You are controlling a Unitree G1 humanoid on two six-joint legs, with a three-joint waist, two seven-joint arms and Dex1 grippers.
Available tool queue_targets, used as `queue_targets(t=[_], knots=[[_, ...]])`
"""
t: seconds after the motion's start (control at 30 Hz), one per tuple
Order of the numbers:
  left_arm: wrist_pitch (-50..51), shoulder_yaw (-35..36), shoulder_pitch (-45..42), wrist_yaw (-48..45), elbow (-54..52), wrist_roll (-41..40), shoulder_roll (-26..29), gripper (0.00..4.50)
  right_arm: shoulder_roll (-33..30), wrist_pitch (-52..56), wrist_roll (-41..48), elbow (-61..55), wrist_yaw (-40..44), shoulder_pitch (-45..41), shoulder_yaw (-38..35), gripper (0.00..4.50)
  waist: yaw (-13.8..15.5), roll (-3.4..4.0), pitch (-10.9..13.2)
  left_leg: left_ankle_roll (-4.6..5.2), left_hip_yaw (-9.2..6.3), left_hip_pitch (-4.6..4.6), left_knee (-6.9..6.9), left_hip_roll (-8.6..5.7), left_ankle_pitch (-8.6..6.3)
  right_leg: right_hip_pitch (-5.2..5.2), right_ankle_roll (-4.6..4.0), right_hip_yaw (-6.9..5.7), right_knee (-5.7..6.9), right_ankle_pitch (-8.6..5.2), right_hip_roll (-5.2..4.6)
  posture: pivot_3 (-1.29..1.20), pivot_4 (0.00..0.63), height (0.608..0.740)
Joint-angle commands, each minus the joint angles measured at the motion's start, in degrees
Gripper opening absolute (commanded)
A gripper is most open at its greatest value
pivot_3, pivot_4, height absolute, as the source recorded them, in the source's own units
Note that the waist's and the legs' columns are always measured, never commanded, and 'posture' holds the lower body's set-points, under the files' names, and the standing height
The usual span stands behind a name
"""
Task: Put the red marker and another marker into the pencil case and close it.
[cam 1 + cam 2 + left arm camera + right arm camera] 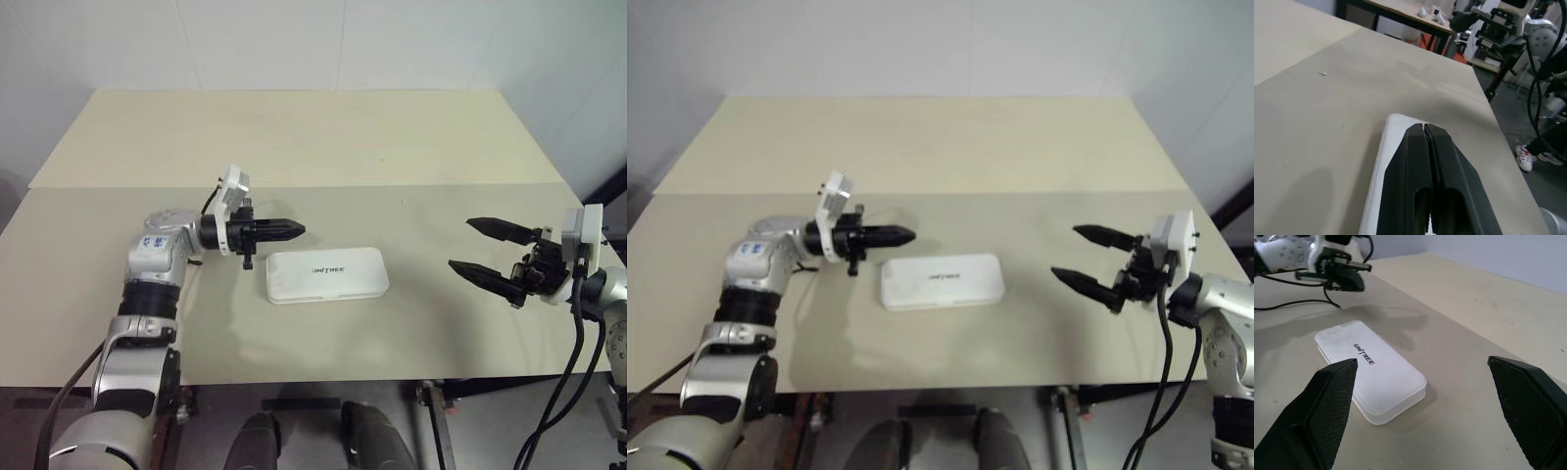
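At the left of the beige table (294, 147) the left gripper (294, 230) hangs just above the tabletop, lying level and pointing toward the middle, its two black fingers (1415, 186) pressed flat together with nothing between them; its tip stands by the far left corner of the pencil case (327, 274), close to it but not touching, as far as the head views let one judge. In the middle lies the pencil case itself, flat on the table with its lid down and the small dark lettering facing up, the seam between lid and base looking even all round. Neither the red marker nor the other marker lies anywhere on the open tabletop, so they are presumably inside the shut case, though that cannot be checked from here. At the right, well apart from the case, the right gripper (490, 257) floats above the table with its fingers spread wide and empty, aimed back toward the case. By the look of things the closing step is done or all but done; what remains, in my judgement, is only to confirm the lid is latched and draw both arms clear without nudging the case
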Motion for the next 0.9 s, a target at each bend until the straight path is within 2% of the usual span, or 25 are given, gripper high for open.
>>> queue_targets(t=[0.03, 0.2, 0.43, 0.47, 0.6, 0.67, 0.73, 0.9], knots=[[-0.2, 1.0, 3.6, 1.0, -8.6, -2.5, 3.4, 0.40, -0.1, -1.3, -0.2, 0.7, 0.8, -1.4, 0.1, 4.50, 0.0, 0.00, 0.0, 0.00, 0.01, 0.00, 0.00, 0.00, 0.00, 0.00, 0.00, 0.00, -0.01, 0.00, -0.02, 0.00, 0.150, 0.740], [-1.0, 2.5, 9.4, 1.6, -14.8, -5.7, 6.4, 1.90, -0.4, -2.0, -0.8, 3.2, 2.1, -3.2, 1.1, 4.50, -0.1, 0.02, 0.0, 0.00, 0.03, 0.02, 0.03, 0.01, -0.01, 0.01, -0.05, -0.01, 0.00, -0.02, -0.02, 0.00, 0.150, 0.740], [-0.9, 3.3, 13.7, 0.3, -20.4, -10.7, 9.4, 4.34, -0.4, -2.4, -1.7, 6.9, 4.5, -7.1, 2.9, 4.50, -0.1, 0.04, 0.0, 0.00, 0.07, 0.04, 0.03, 0.03, -0.01, 0.01, -0.11, -0.02, -0.02, -0.06, -0.03, 0.00, 0.150, 0.740], [-1.7, 3.6, 13.8, 0.3, -20.6, -11.1, 9.7, 4.46, -0.5, -2.6, -2.0, 7.7, 5.0, -7.7, 3.1, 4.50, -0.1, 0.04, 0.0, 0.00, 0.07, 0.04, 0.01, 0.03, -0.01, 0.01, -0.11, -0.02, -0.03, -0.06, -0.03, 0.00, 0.150, 0.740], [-5.9, 4.5, 13.3, 0.1, -19.2, -10.8, 11.8, 4.46, -0.4, -4.0, -3.6, 12.0, 6.2, -11.8, 4.4, 4.50, -0.1, 0.06, 0.0, 0.01, 0.08, 0.04, 0.02, 0.03, -0.01, 0.01, -0.13, -0.02, -0.04, -0.07, -0.02, 0.00, 0.150, 0.740], [-13.9, 5.7, 13.0, 1.2, -17.4, -8.5, 11.8, 4.46, -0.1, -4.0, -4.0, 13.0, 6.4, -13.5, 4.9, 4.50, -0.2, 0.08, 0.0, 0.01, 0.11, 0.06, 0.01, 0.05, -0.01, 0.01, -0.24, -0.02, -0.07, -0.13, -0.02, 0.00, 0.150, 0.740], [-17.5, 5.4, 13.3, 2.6, -15.0, -6.1, 12.8, 4.46, 0.3, -3.9, -3.7, 12.4, 6.6, -13.2, 5.0, 4.50, -0.1, 0.08, 0.0, 0.01, 0.12, 0.07, 0.00, 0.07, -0.01, 0.00, -0.34, -0.03, -0.07, -0.18, -0.02, 0.00, 0.150, 0.740], [-18.2, 5.2, 13.1, 2.9, -14.5, -6.7, 15.0, 4.46, 1.4, -3.6, -3.2, 10.4, 5.7, -12.1, 5.0, 4.50, 0.0, 0.09, 0.0, 0.02, 0.11, 0.06, -0.07, 0.05, -0.04, -0.01, -0.21, -0.04, -0.06, -0.11, -0.04, 0.00, 0.150, 0.740]])
